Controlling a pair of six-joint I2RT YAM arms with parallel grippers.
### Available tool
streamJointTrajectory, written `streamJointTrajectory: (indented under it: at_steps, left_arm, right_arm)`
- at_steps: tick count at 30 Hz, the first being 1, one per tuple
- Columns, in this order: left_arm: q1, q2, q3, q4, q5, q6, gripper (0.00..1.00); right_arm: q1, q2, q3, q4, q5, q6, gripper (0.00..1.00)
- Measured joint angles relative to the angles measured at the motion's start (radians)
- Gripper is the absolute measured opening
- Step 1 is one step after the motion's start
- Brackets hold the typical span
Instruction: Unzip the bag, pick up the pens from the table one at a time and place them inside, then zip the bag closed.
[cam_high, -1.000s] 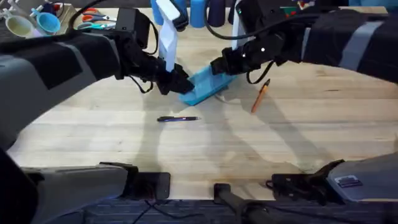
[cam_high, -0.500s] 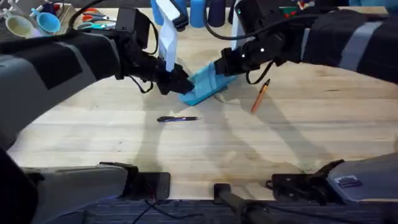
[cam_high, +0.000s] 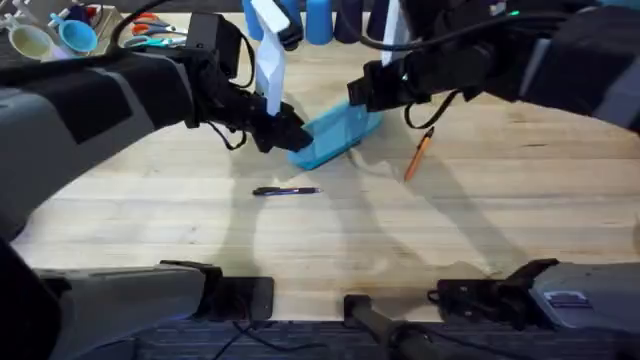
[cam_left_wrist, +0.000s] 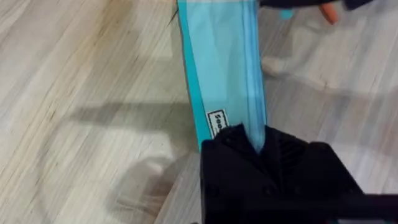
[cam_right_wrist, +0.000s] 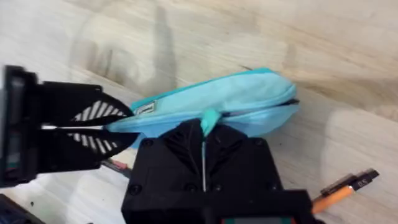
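I have the light blue soft fabric pouch (cam_high: 336, 135) pinned mid-table, long axis running 8 to 2 o'clock. My left gripper (cam_high: 290, 138) is clamped on its 8 o'clock end; my right gripper (cam_right_wrist: 204, 155) pinches the small teal zipper pull (cam_right_wrist: 209, 118), so I judge the opening stroke follows that axis.

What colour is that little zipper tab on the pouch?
Teal, on the light blue fabric pouch; the zipper tab shows best from the right wrist.

A small white tag (cam_left_wrist: 218, 122) is sitting on the bag (cam_left_wrist: 221, 68). Its black letters are starting with "See", and the rest is hiding.
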Motion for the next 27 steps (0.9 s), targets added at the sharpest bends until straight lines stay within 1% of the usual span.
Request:
streamJointTrajectory:
  at_steps: [5, 22, 27]
  left_arm:
    - [0.0, 0.0, 0.0, 0.0, 0.0, 0.0, 0.042]
    - [0.0, 0.0, 0.0, 0.0, 0.0, 0.0, 0.042]
    - [0.0, 0.0, 0.0, 0.0, 0.0, 0.0, 0.042]
  right_arm:
    - [0.0, -0.036, 0.0, 0.017, 0.0, 0.0, 0.031]
    - [0.0, -0.037, 0.0, 0.027, 0.0, 0.0, 0.031]
    - [0.0, -0.037, 0.0, 0.027, -0.038, -0.017, 0.031]
